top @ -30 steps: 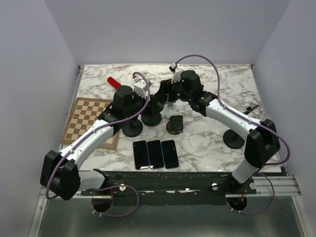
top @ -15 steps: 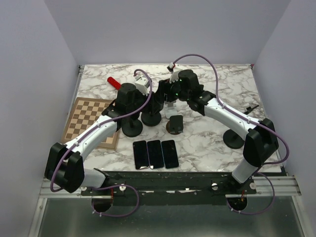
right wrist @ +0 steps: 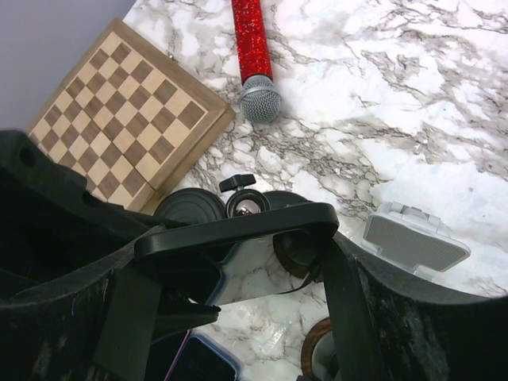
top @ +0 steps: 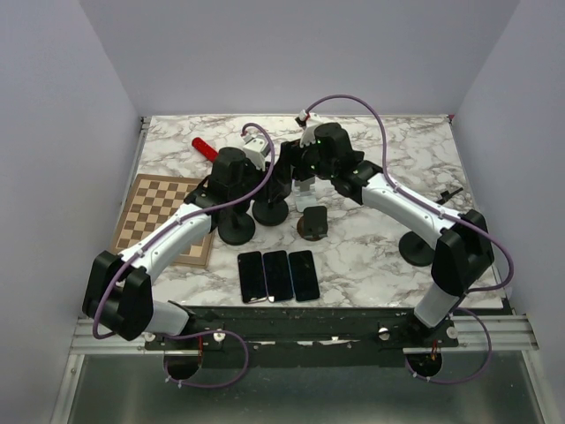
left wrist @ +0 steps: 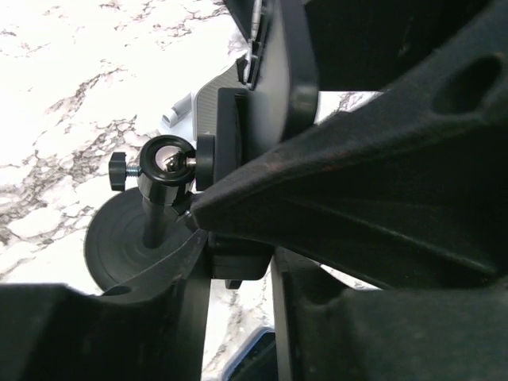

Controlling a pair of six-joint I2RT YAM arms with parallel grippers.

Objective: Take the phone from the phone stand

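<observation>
The phone [right wrist: 238, 226], in a black case, sits upright in the clamp of a black phone stand [left wrist: 168, 159] with a ball joint and a round base [top: 270, 212]. My right gripper [right wrist: 242, 278] comes from the right and is shut across the phone's width, one finger on each side edge. My left gripper [left wrist: 238, 274] reaches in from the left and is shut on the stand's clamp block just under the phone [left wrist: 278, 71]. In the top view both grippers meet over the stand, the left gripper [top: 263, 172] beside the right gripper [top: 296, 172], hiding most of the phone.
Three phones [top: 278, 276] lie flat side by side near the front edge. A chessboard [top: 163, 216] is at the left, with a red microphone [top: 205, 147] behind it. More round stand bases [top: 237, 231] [top: 312, 223] [top: 419, 249] stand nearby. A grey holder [right wrist: 413, 238] stands near the middle.
My left gripper has closed onto the stand's clamp while its arm moved in toward the stand. The right gripper has shifted slightly left, still holding the phone.
</observation>
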